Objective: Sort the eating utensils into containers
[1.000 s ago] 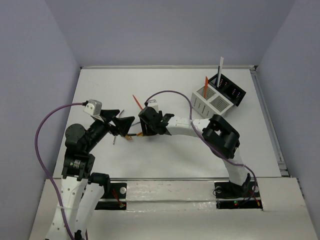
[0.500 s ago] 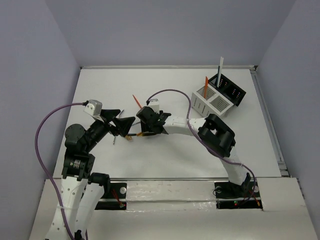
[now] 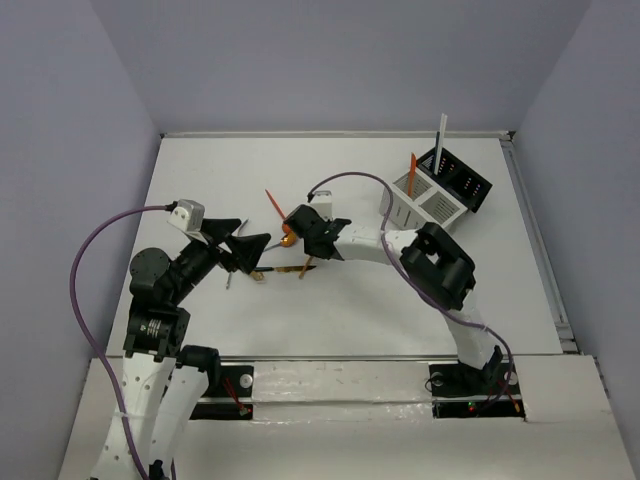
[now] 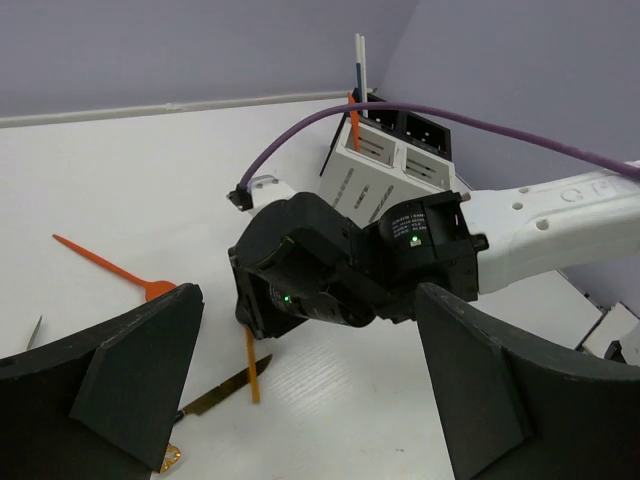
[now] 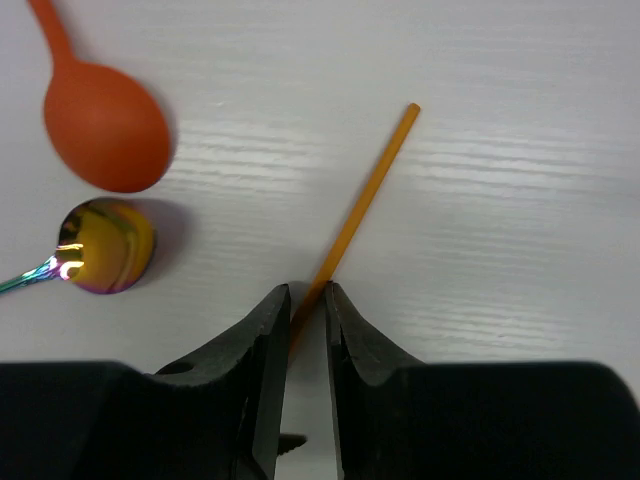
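My right gripper [image 5: 307, 295] is shut on one end of a thin orange stick [image 5: 365, 195]; the other end slants down to the table [image 4: 252, 372]. Beside it lie an orange-red spoon [image 5: 105, 125] and a shiny gold spoon [image 5: 105, 245]. A gold knife [image 4: 225, 385] lies beneath the stick, and the orange-red spoon's handle lies farther back. My left gripper [image 4: 310, 300] is open and empty, facing the right gripper from the left. The containers are at the back right: a white caddy [image 3: 420, 205] holding an orange piece [image 3: 413, 165], and a black box [image 3: 458, 178] with a tall white piece.
The right arm's purple cable [image 3: 350, 182] arches over the table between the gripper and the caddy. A small gold piece [image 4: 170, 458] and a silver tip [image 4: 35, 330] lie near my left fingers. The table's raised rim [image 3: 530, 230] runs along the right.
The right gripper's jaws have closed from wide open onto the orange stick. The gripper has shifted back and to the right, uncovering the orange spoon. The left arm has not moved.
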Available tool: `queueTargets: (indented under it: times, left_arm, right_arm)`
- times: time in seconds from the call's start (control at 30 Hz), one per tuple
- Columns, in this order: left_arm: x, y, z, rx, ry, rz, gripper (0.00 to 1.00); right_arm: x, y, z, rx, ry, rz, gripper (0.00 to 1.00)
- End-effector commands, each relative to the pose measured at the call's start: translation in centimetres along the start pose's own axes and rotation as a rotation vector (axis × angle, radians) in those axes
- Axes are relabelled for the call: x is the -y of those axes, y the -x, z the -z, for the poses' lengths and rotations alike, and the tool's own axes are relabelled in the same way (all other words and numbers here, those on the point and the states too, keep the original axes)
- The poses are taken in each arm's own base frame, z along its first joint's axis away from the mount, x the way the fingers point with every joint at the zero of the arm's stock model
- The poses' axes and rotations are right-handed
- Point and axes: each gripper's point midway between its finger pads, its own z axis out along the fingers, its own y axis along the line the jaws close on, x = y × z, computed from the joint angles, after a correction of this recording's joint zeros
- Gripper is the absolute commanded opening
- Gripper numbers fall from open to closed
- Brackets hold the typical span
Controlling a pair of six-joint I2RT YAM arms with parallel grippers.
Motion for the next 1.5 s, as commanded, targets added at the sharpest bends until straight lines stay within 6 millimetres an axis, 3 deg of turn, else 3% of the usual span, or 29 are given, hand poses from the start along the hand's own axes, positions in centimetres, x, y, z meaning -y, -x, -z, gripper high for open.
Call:
queueTargets:
  times: [0.0, 0.17, 0.4, 0.5, 0.6, 0.77, 0.83, 0.9, 0.97, 1.0, 1.13, 1.17, 1.27, 1.3, 1.37, 1.4, 1.47]
  left_arm:
    - [1.2, 1.5, 0.1, 0.048, -0.048, -0.031, 0.99]
    - [1.1, 1.5, 0.0, 0.047, -0.044, -0.028, 0.99]
    - [1.0, 1.5, -0.1, 0.043, -0.046, -0.028, 0.99]
    - [1.0, 1.5, -0.1, 0.043, -0.046, -0.027, 0.99]
    - [1.0, 1.4, -0.1, 0.042, -0.045, -0.027, 0.99]
    - [1.0, 1.5, -0.1, 0.043, -0.046, -0.027, 0.99]
    - [1.0, 1.5, -0.1, 0.043, -0.046, -0.028, 0.99]
    - [1.1, 1.5, -0.1, 0.042, -0.049, -0.027, 0.99]
    - [1.1, 1.5, -0.1, 0.042, -0.049, -0.027, 0.99]
    - [1.1, 1.4, -0.1, 0.04, -0.05, -0.026, 0.99]
    - [1.1, 1.3, -0.2, 0.036, -0.053, -0.024, 0.99]
    - [1.1, 1.4, -0.1, 0.038, -0.052, -0.025, 0.99]
    - [1.3, 1.2, -0.2, 0.032, -0.061, -0.023, 0.99]
    - [1.3, 1.2, -0.2, 0.032, -0.061, -0.023, 0.99]
    - [1.6, 1.1, -0.3, 0.025, -0.073, -0.021, 0.99]
    - [1.5, 1.0, -0.3, 0.022, -0.074, -0.021, 0.99]
    - [1.8, 1.0, -0.4, 0.017, -0.083, -0.021, 0.99]
  right_arm:
    - [5.4, 0.9, -1.6, 0.01, -0.096, -0.007, 0.24]
    - [7.1, 1.1, -1.2, 0.028, -0.083, 0.063, 0.18]
    - [9.1, -1.8, -1.0, -0.043, -0.055, 0.226, 0.14]
    - [9.4, -2.6, -0.6, -0.082, -0.028, 0.231, 0.3]
    - [9.6, -2.5, -0.4, -0.102, -0.016, 0.23, 0.33]
    - [9.1, -2.0, 0.3, -0.124, 0.002, 0.247, 0.08]
    - [8.8, -0.8, 1.2, -0.089, 0.021, 0.232, 0.07]
    - [8.4, 0.8, 2.1, -0.042, 0.044, 0.211, 0.07]
    - [8.1, 4.4, 4.2, 0.063, 0.082, 0.158, 0.07]
    - [8.2, 6.9, 6.4, 0.139, 0.1, 0.131, 0.07]
    - [10.3, 14.4, 11.0, 0.381, 0.103, 0.011, 0.07]
    - [12.2, 17.6, 13.2, 0.481, 0.099, -0.055, 0.07]
    - [16.5, 22.2, 16.1, 0.648, 0.019, -0.151, 0.07]
    - [19.2, 24.7, 17.7, 0.756, -0.017, -0.203, 0.07]
    - [22.0, 26.7, 18.9, 0.854, -0.056, -0.247, 0.07]
    - [24.5, 28.5, 19.5, 0.92, -0.098, -0.28, 0.07]
    - [26.9, 30.4, 19.9, 0.978, -0.145, -0.308, 0.07]
